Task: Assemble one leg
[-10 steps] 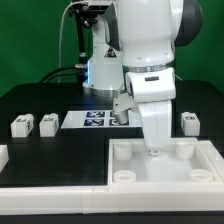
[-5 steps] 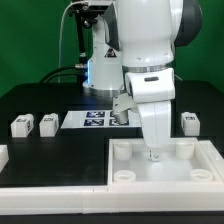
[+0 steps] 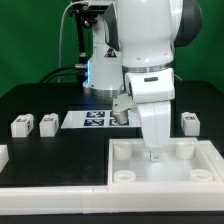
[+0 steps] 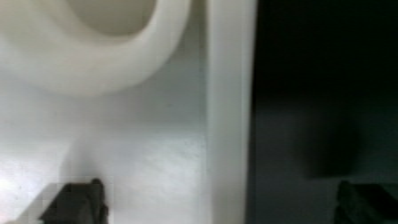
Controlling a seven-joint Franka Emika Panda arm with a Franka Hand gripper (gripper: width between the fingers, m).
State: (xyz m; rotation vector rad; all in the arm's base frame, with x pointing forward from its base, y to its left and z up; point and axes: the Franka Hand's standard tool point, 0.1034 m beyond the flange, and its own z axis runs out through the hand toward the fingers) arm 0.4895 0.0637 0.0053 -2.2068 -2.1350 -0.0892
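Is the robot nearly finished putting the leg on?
Not yet. Done: nothing that shows. The sockets in the panel look empty. In hand: the gripper is open, holds nothing and sits low over the panel. Left: four legs lie loose on the table. One has to be picked up and fitted into a socket.

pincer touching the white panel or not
Cannot tell. The exterior view shows the pincer low over the panel, its tips hiding any gap; the wrist view is too blurred to settle it.
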